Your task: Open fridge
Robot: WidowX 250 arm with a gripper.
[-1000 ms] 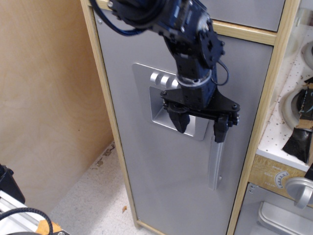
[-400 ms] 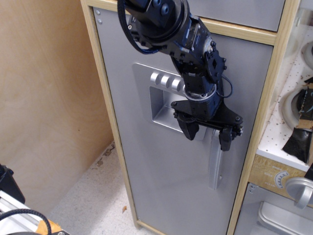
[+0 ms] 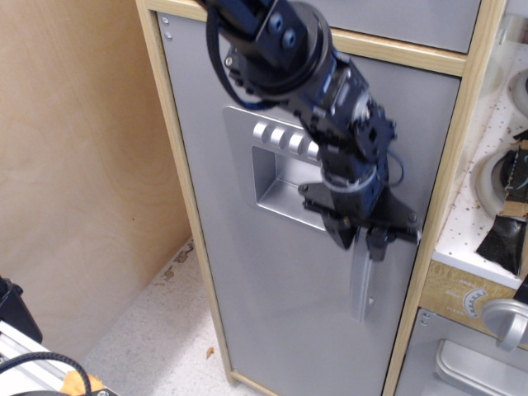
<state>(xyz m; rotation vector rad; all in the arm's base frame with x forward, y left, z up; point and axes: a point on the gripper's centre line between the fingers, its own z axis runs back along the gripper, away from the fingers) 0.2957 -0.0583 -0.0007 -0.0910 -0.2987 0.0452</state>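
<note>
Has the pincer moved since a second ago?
Yes. The pincer has dropped lower and to the right, from beside the dispenser recess onto the top of the handle.

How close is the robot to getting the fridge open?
Not open yet. The fridge door lies flat and shut in its wood frame. Done so far: the gripper is right at the top of the silver handle. In hand: its fingers sit by the handle's top, but it is hard to tell if they grip it. Left to do: take hold for sure and pull the door outward.
</note>
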